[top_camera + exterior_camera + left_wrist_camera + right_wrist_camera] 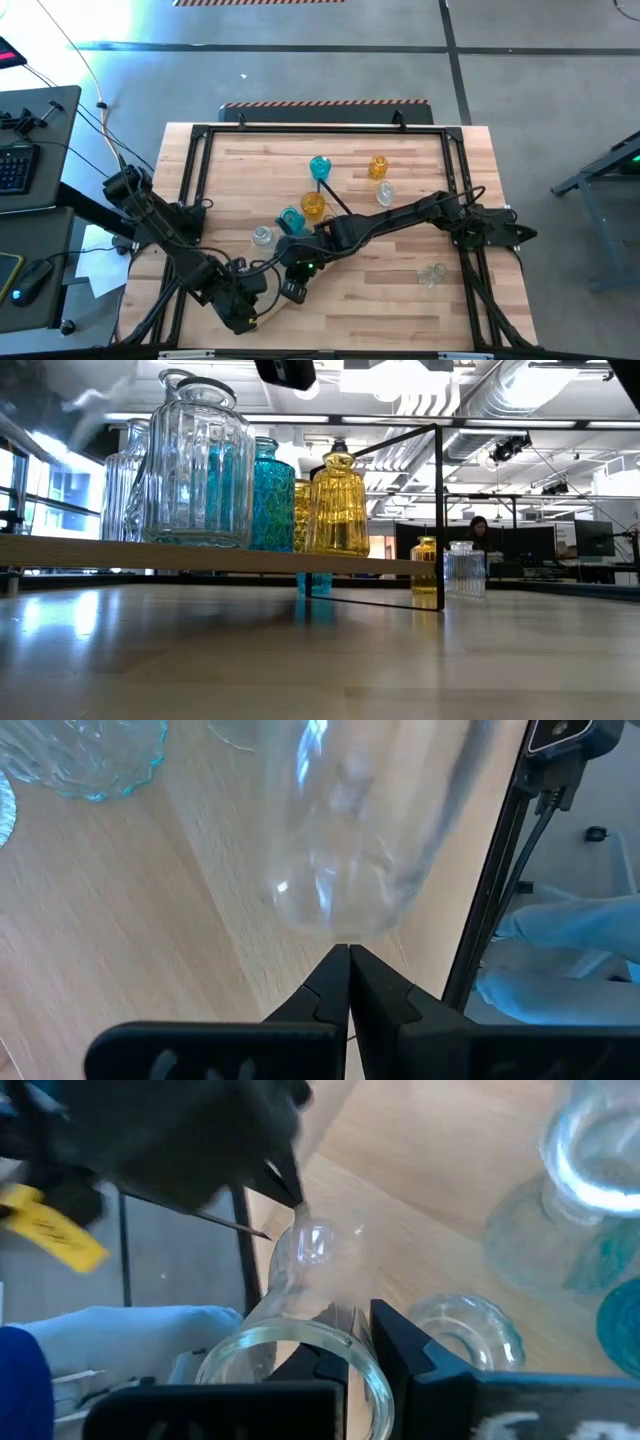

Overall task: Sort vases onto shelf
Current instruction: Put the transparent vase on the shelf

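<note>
Clear vase [310, 1270] is lying tipped over between the two grippers, low over the near, left-of-centre part of the table, not yet on the shelf [100, 550].

- Right gripper [352, 1335] is pinching the vase at its rim. One finger appears to be sitting inside the mouth and the other outside the glass wall.
- Left gripper [348, 952] is showing its fingers pressed together with nothing between them. The tips are meeting the vase's rounded base, or sitting just short of it; contact cannot be confirmed.
- Other vases are standing upright on the shelf, seen in the low view: a ribbed clear vase [200, 460], a teal vase [270, 495] and an amber vase [338, 505]. Two more are standing farther back.

Handling, as a judgement:
- The glass is rigid, smooth and probably slippery against the finger pads.
- It is fragile and unlikely to be heavy.
- A rim pinch is letting the body hang as a lever, so the vase may swivel in the grip.
- Taking it at the neck or rim wall looks workable.
- Supporting the base with the closed left fingertips should be steadying it.
- Risk: a knock against the neighbouring vases while setting it upright.
</note>
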### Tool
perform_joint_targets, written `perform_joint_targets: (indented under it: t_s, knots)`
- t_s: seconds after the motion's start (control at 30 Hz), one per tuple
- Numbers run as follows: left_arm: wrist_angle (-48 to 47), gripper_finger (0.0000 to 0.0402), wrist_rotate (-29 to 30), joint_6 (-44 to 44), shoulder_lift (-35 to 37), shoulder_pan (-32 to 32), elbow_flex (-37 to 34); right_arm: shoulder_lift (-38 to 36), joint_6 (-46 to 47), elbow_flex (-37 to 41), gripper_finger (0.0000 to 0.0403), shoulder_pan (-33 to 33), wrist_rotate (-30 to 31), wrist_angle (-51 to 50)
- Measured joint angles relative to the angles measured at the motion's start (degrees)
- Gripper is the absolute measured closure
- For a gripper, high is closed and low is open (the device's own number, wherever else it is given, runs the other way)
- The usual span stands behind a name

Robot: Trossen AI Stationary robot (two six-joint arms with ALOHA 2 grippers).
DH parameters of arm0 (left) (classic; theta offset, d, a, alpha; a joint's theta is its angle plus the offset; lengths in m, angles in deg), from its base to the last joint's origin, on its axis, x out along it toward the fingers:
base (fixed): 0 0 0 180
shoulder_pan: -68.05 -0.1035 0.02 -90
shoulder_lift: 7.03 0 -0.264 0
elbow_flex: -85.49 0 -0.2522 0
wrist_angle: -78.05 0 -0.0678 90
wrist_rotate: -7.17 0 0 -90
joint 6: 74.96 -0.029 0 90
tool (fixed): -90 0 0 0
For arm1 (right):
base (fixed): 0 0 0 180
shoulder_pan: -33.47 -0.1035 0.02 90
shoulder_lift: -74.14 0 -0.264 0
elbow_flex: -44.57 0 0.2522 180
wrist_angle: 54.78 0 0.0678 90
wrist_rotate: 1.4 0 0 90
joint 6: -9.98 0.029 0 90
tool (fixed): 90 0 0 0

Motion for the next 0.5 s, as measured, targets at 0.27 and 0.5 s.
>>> perform_joint_targets:
  t_s: [0.27,0.5]
  knots:
    - [1.26,0.0401,-0.29,-0.35,0.07,-0.15,0.00,1.31,-0.45,0.06,0.0400,0.00,-0.55,0.08]
    - [2.51,0.0401,-0.29,-2.95,0.07,-1.90,0.00,3.18,-1.04,0.09,0.0400,0.00,-1.50,0.82]
